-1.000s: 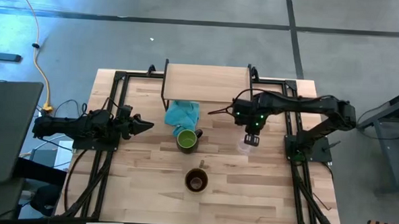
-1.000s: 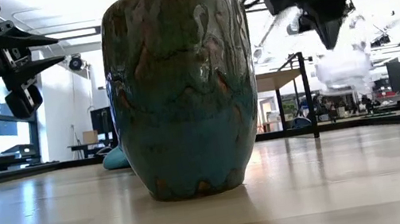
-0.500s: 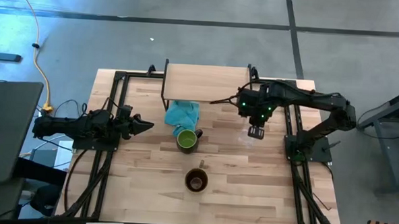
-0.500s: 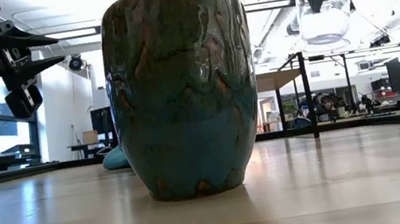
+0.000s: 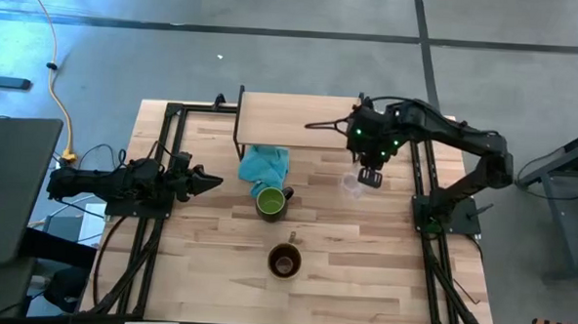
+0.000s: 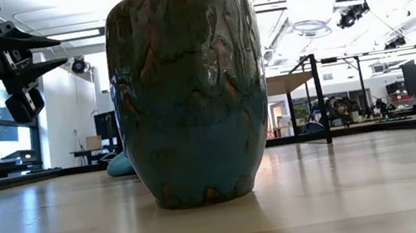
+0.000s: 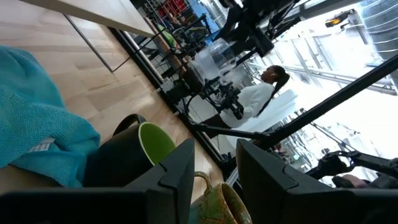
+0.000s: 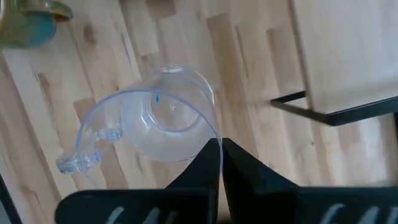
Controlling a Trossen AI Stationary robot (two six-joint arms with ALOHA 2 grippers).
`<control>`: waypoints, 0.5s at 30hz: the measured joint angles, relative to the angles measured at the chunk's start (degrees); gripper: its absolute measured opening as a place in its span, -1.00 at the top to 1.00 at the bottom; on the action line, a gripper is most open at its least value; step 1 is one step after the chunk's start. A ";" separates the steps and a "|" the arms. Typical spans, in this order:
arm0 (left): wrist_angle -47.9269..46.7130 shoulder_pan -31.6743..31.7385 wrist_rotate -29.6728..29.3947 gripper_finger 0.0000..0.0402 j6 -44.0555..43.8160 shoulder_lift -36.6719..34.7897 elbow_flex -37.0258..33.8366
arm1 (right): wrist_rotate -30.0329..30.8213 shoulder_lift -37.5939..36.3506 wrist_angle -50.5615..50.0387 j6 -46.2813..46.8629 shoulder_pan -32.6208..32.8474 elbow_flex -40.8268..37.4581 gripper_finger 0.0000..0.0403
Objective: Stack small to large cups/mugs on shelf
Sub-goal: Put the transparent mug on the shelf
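Pinching the clear glass cup (image 8: 155, 121) rim, right gripper (image 8: 219, 149) clamped, shelf (image 5: 299, 118) beside, left gripper (image 5: 208, 182) parted.

Table (image 5: 206, 276) with two mugs, cloth

The right arm extended from its base at the counter's right edge toward the shelf (image 5: 299, 118), elbow raised and forearm level. The right gripper (image 5: 368, 177) hung in the air just off the shelf's right front corner, wrist pitched downward. Its jaws were fully closed, pinching the rim of the clear glass cup (image 8: 155, 118), which hung tilted from them, clear of the counter. The left arm lay low and far to the left of the shelf. The left gripper (image 5: 208, 182) pointed right, jaws parted and holding nothing.
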 joint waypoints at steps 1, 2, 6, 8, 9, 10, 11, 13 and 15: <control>0.00 0.00 -0.02 0.47 0.00 -0.01 0.00 | 0.20 0.65 -0.49 -0.46 -0.43 1.19 1.00; 0.00 0.02 -0.07 0.47 0.00 -0.02 0.00 | 0.61 1.43 -1.05 -1.18 -0.89 2.50 1.00; 0.02 0.02 -0.44 0.47 0.00 0.00 0.00 | 1.43 5.08 -1.33 -4.65 -2.87 8.49 1.00; 0.04 0.02 -0.44 0.47 0.00 -0.02 0.00 | 1.48 6.95 -1.29 -6.63 -4.04 12.05 1.00; 0.04 0.02 -0.44 0.47 0.00 0.00 0.00 | 1.43 7.86 -1.24 -7.65 -4.68 13.58 1.00; 0.06 0.01 -0.44 0.47 0.00 0.00 0.00 | 1.45 8.77 -1.23 -8.52 -5.47 15.02 1.00; 0.08 0.02 -0.44 0.47 0.00 -0.01 0.00 | 1.45 9.69 -1.31 -9.42 -6.17 16.45 1.00; 0.07 0.01 -0.44 0.47 -0.02 -0.01 0.00 | 1.48 11.13 -1.21 -10.94 -7.72 18.85 1.00; 0.09 0.02 -0.44 0.47 -0.04 0.00 0.00 | 1.48 12.31 -1.23 -12.15 -9.15 20.50 1.00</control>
